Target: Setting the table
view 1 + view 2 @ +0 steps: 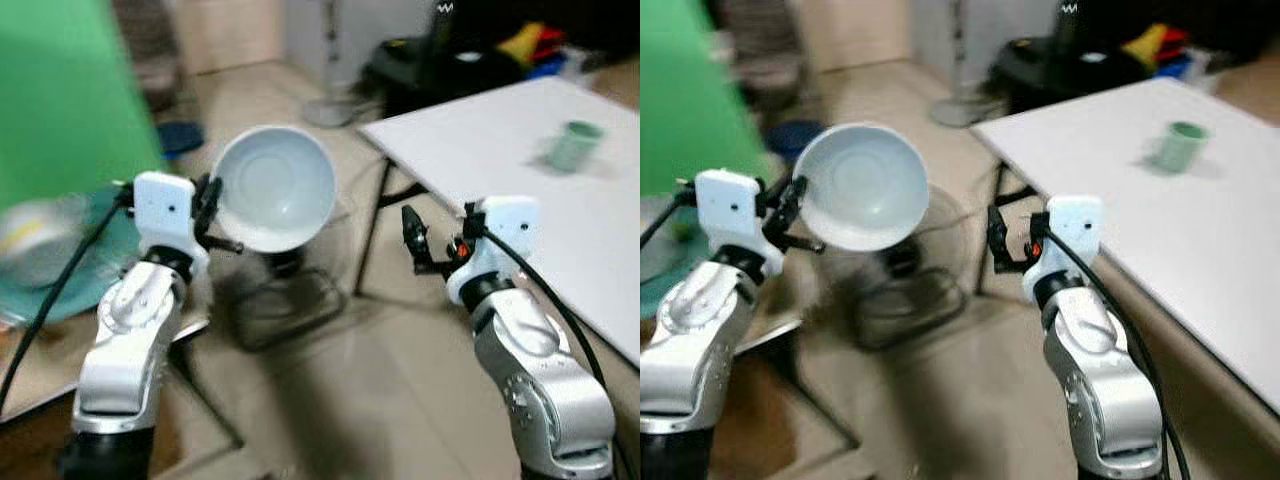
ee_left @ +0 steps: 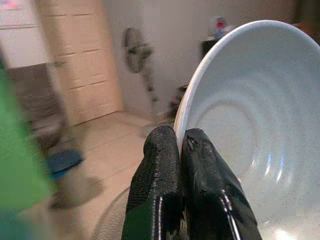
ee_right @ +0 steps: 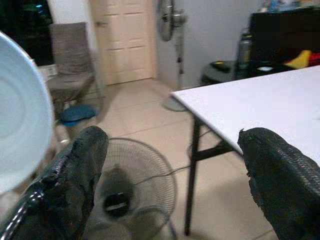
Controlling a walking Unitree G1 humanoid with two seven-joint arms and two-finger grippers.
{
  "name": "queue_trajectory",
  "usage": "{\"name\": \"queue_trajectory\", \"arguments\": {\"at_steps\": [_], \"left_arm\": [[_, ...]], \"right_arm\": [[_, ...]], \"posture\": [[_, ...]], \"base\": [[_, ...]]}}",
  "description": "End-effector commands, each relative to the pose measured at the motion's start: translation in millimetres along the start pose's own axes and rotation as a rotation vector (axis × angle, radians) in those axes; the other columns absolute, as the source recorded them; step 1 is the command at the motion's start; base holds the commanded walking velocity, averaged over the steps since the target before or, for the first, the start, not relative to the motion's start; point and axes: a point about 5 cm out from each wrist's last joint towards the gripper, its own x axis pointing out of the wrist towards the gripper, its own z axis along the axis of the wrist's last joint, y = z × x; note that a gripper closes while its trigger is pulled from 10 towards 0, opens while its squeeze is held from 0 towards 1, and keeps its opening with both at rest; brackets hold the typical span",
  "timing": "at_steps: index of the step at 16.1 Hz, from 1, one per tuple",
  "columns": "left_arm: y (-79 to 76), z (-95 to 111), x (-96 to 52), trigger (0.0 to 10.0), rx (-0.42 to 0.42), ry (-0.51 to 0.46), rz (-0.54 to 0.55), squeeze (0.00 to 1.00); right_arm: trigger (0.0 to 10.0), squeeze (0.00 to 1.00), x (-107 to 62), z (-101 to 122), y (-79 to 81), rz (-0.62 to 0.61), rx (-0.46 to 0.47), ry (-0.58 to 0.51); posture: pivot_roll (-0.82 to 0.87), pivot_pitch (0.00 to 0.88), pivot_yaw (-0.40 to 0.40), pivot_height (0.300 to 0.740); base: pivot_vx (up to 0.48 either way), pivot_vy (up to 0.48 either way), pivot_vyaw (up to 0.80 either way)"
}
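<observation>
Bowl (image 1: pixel 275 187) is pinched by its rim in the left gripper (image 2: pixel 181 145), tilted with its hollow facing up toward the robot's head. Right of it, the right gripper (image 3: pixel 172 170) hangs spread and empty. Farther right lies the white table (image 1: pixel 500 150), a green cup (image 1: pixel 572 145) near its far side; a floor fan (image 3: pixel 130 195) stands below.

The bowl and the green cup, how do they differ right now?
The bowl is pale blue-white, wide and shallow; the green cup is narrow and looks smaller. The bowl is held in the air, tipped on its side, its rim pinched by the left gripper with its fingers shut; the green cup stands upright on the white table, untouched. The right gripper is open and holds nothing. Both look empty.
</observation>
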Motion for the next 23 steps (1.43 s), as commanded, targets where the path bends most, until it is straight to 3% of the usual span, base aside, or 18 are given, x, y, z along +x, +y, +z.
{"name": "queue_trajectory", "arguments": {"at_steps": [1, 8, 13, 21, 23], "left_arm": [[-7.6, 9.2, 3.0, 10.0, -0.001, -0.048, -0.043, 0.0], [-8.2, 7.6, 7.2, 10.0, -0.011, -0.045, -0.056, 0.0], [-7.3, 5.7, 8.1, 10.0, -0.036, -0.048, -0.068, 0.0], [-22.4, -2.4, 4.1, 10.0, -0.103, -0.025, -0.171, 0.0], [-24.0, -4.7, 4.9, 10.0, -0.124, -0.012, -0.196, 0.0]], "right_arm": [[10.0, 0.0, -1.5, -1.2, -7.2, -0.034, 0.007, 0.001], [10.0, 0.0, -3.4, -1.0, -10.1, -0.045, 0.001, 0.002], [10.0, 0.0, -3.7, 0.7, -11.4, -0.058, -0.004, -0.01], [10.0, 0.0, -9.6, 2.8, -12.4, -0.045, -0.02, -0.008], [10.0, 0.0, -14.6, 2.1, -12.6, -0.051, -0.025, -0.003]], "posture": [[0.08, 0.0, 0.037, 0.74], [0.06, 0.0, 0.052, 0.74], [0.05, 0.0, 0.06, 0.74], [0.03, 0.0, 0.072, 0.74], [0.01, 0.0, 0.082, 0.74]], "base": [[0.405, 0.0, 0.0], [0.406, 0.0, -0.65], [0.411, 0.0, 0.0], [0.411, 0.0, -0.76], [0.411, 0.0, 0.0]]}}
